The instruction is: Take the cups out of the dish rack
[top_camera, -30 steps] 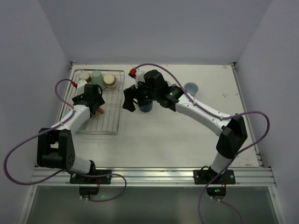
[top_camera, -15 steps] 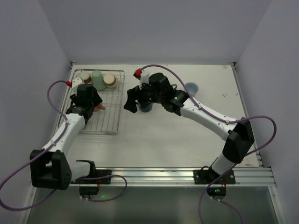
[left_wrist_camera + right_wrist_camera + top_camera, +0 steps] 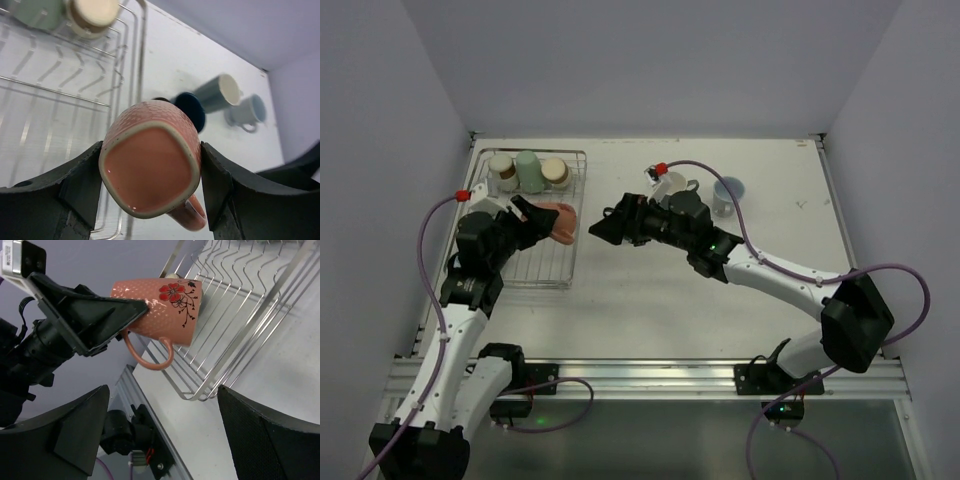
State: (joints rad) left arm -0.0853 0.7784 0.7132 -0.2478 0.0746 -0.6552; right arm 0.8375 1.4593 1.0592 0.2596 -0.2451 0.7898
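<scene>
My left gripper is shut on a salmon-pink mug and holds it tilted above the right edge of the dish rack. In the left wrist view the mug sits base-first between both fingers, with its handle at the lower right. The right wrist view shows the mug's flower print. My right gripper is open and empty, just right of the rack and pointing at the mug. A beige cup, a mint green cup and a beige-and-brown cup stand at the rack's far end.
On the table right of the rack are a navy cup, a grey-green cup standing upright and a light blue mug. In the top view my right arm hides the navy cup. The aluminium rail runs along the near edge.
My left gripper has lifted the salmon-pink mug out of the rack and carried it right. My right gripper has turned to point at the mug.
</scene>
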